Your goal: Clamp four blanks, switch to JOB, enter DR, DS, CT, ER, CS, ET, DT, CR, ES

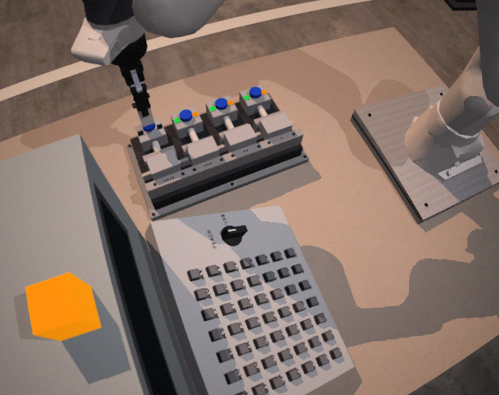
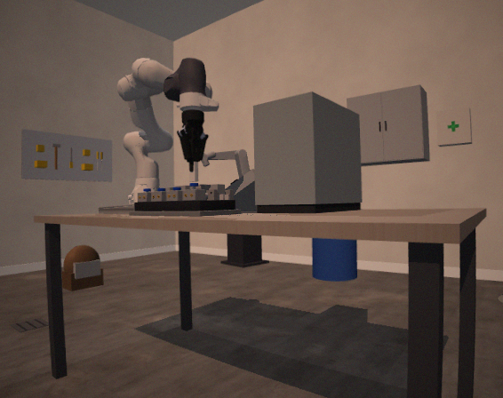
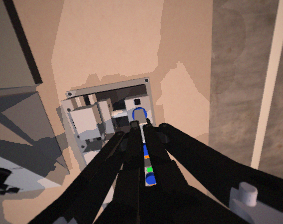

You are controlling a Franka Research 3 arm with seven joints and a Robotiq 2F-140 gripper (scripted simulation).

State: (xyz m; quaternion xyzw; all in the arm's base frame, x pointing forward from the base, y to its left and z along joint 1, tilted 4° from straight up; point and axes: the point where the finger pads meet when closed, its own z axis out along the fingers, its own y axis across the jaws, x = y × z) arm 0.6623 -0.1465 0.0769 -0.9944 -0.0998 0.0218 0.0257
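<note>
Three valve blocks [image 1: 186, 124] show green and amber lenses lit; the fourth block [image 1: 151, 137] has both dark. Above its blue valve knob [image 1: 149, 127] [image 2: 194, 184] [image 3: 139, 108], the gripper [image 1: 142, 110] [image 2: 191, 168] [image 3: 139, 116] has its jaws pressed together. All four vise stations [image 1: 227, 174] [image 2: 184, 207] stand on the counter [image 1: 331, 273] [image 2: 253, 224] near the key panel [image 1: 176, 247].

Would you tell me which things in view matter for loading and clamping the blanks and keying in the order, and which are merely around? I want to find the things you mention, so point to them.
For the job:
- long vise fixture [image 1: 232, 183] [image 2: 184, 206] with blue-topped valves
- sloped grey key panel [image 1: 176, 247]
- black selector knob [image 1: 234, 234]
- orange cabinet lamp [image 1: 62, 306]

Merely around:
- blue cylinder [image 2: 334, 259]
- tool board [image 2: 67, 155]
- green-cross box [image 2: 454, 126]
</note>
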